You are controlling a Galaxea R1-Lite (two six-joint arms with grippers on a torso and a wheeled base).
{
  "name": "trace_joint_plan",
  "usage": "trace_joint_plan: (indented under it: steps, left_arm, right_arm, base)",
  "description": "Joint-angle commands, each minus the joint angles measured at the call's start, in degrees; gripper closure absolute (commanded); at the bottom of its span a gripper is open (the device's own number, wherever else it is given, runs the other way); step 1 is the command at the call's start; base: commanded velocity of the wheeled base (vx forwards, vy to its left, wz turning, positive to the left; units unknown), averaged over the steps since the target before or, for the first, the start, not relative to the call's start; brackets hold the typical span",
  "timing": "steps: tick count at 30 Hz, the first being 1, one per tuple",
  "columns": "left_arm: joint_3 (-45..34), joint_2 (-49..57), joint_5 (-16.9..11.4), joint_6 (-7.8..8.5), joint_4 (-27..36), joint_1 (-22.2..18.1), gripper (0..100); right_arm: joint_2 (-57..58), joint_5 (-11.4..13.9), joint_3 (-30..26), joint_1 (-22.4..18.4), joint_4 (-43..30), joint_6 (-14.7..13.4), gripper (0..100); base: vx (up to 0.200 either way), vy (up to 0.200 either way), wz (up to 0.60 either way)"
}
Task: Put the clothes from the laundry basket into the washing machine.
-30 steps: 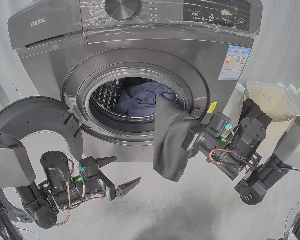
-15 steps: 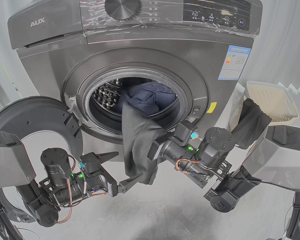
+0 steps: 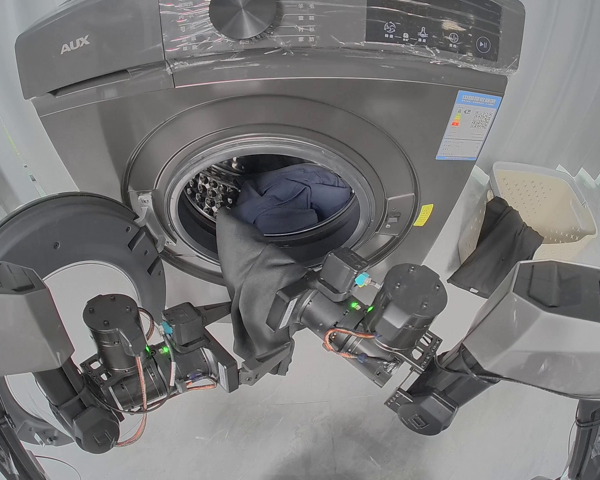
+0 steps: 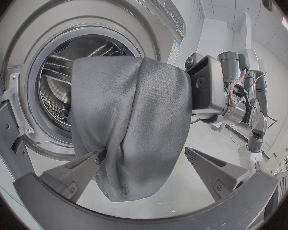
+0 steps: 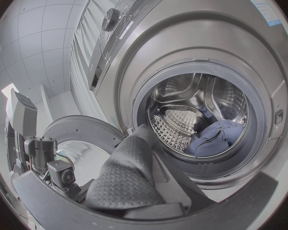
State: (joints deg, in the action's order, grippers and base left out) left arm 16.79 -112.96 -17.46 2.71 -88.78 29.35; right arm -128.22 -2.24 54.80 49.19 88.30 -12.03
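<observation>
A dark grey garment (image 3: 253,281) hangs in front of the washing machine (image 3: 267,101), below the left part of its open drum mouth (image 3: 273,195). My right gripper (image 3: 283,305) is shut on this garment, which drapes over its fingers (image 5: 128,176). My left gripper (image 3: 243,336) sits low beside it, open, with the garment's hanging end (image 4: 134,118) between its fingers and brushing one of them. Navy clothes (image 3: 290,198) lie inside the drum (image 5: 214,139). The cream laundry basket (image 3: 547,208) stands at the right with a black garment (image 3: 500,245) hanging over its rim.
The round machine door (image 3: 67,248) is swung open at the left, close behind my left arm. Bare grey floor (image 3: 327,421) lies in front of the machine.
My right arm has swung left from beside the basket, carrying the grey garment across the drum mouth. The garment's end now hangs between the left gripper's fingers. The left gripper has barely moved.
</observation>
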Motion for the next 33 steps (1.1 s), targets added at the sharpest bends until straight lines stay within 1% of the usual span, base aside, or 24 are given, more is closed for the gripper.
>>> trace_joint_plan:
  steps: [1, 8, 11, 14, 19, 22, 27, 33]
  left_arm:
    - [0.0, -0.2, 0.0, 0.02, -0.1, 0.0, 0]
    - [0.1, -0.5, 0.0, 0.02, -0.1, 0.0, 0]
    - [0.3, -0.9, 0.0, 0.02, -0.1, -0.4, 0]
    - [1.6, -1.0, 0.2, -0.16, 0.0, -0.9, 0]
    - [3.3, -2.2, 0.8, -0.42, 0.0, -2.6, 0]
    - [3.7, -2.8, 0.8, -0.42, 0.0, -3.3, 0]
    - [3.7, -3.1, 0.8, -0.51, 0.0, -3.3, 0]
    - [3.7, -3.1, 0.8, -0.77, 0.0, -3.2, 0]
  right_arm:
    - [-1.2, 0.0, 1.0, 0.7, 0.0, -0.1, 100]
    - [-0.7, -0.3, 1.1, 2.7, 0.0, -0.3, 100]
    - [-0.2, -3.1, 0.6, 3.9, 0.1, -0.4, 100]
    - [1.4, -4.1, -0.4, 4.9, 0.1, -0.7, 100]
    - [3.3, -4.2, -3.6, 5.0, 0.2, -1.2, 100]
    - [3.8, -4.2, -4.7, 5.4, 0.2, -1.8, 100]
    - [4.0, -4.2, -5.9, 7.0, 0.2, -1.9, 100]
    - [3.8, -4.3, -5.9, 8.6, 0.2, -2.4, 100]
  base:
    - [0.000, 0.000, 0.00]
    - [0.000, 0.000, 0.00]
    - [0.000, 0.000, 0.00]
    - [0.000, 0.000, 0.00]
    - [0.000, 0.000, 0.00]
    - [0.000, 0.000, 0.00]
    - [0.000, 0.000, 0.00]
    - [0.000, 0.000, 0.00]
